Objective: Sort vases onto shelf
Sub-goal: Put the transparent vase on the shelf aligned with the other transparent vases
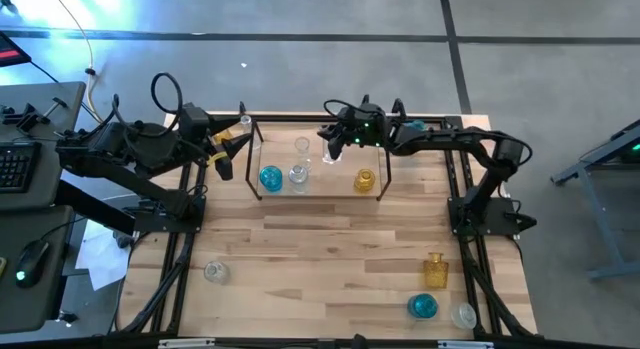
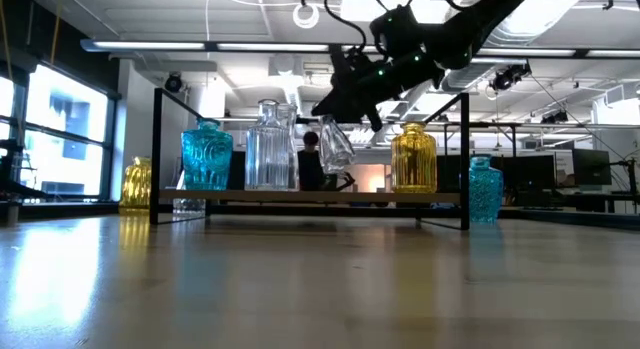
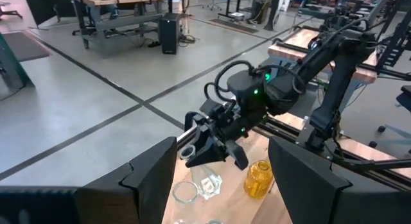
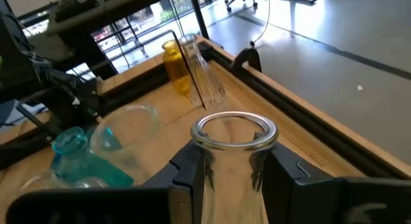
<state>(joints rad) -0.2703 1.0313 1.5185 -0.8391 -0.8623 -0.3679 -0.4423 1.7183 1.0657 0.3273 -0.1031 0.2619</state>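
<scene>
The shelf [image 1: 385,161], a black rod rack with a wood floor, stands at the table's far middle. On it stand a blue vase [image 1: 270,177], two clear vases [image 1: 298,174] [image 1: 302,144] and an amber vase [image 1: 365,179]. My right gripper [image 1: 330,141] is over the shelf's middle, shut on a clear vase [image 2: 335,144]. My left gripper [image 1: 225,159] is open and empty at the shelf's left end. Just outside that end stand an amber vase [image 4: 173,63] and a clear vase [image 4: 192,47]. My right gripper pinches the clear vase between its two fingers [image 4: 186,176], just below the round open rim, on the neck [image 4: 234,163]. The fingers come from the table's right side, slanting down. The vase hangs tilted, lifted clear above the shelf floor [image 2: 300,196].
Near the front edge stand a clear vase [image 1: 215,272] at the left and an amber vase [image 1: 435,269], a blue vase [image 1: 422,306] and a clear vase [image 1: 463,315] at the right. Black frame rails [image 1: 170,279] run along the table's sides. Bare wood lies in the middle.
</scene>
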